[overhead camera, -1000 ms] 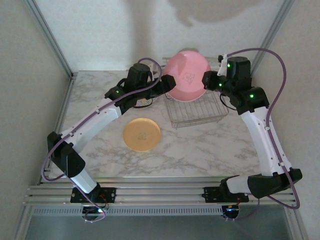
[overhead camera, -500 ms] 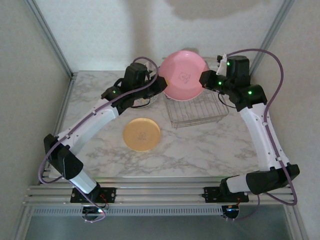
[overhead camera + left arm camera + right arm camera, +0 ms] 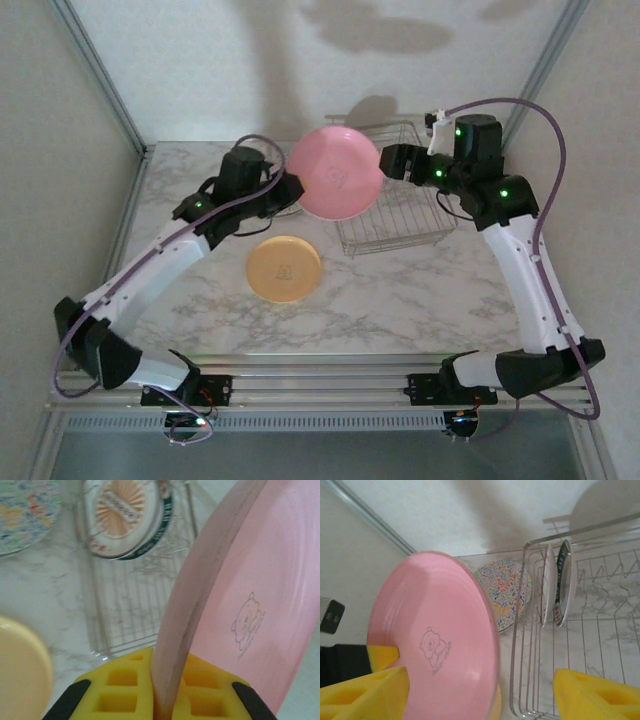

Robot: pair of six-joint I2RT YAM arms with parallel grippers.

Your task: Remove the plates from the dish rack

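Left pincer (image 3: 165, 685) clamps the rim of the pink plate (image 3: 335, 186), held aloft and tilted, its bear-printed face toward the wide-open right pincer (image 3: 477, 680). The plate has swung left, off the dish rack (image 3: 395, 215), within half a second. An orange-motif plate (image 3: 125, 515) stands upright in the rack's far end. A yellow-orange plate (image 3: 285, 268) lies on the marble surface (image 3: 400, 290), and a speckled plate (image 3: 505, 592) lies left of the rack.

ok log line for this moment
left gripper: shut on pink plate, beside dish rack | right gripper: open | yellow plate: on table
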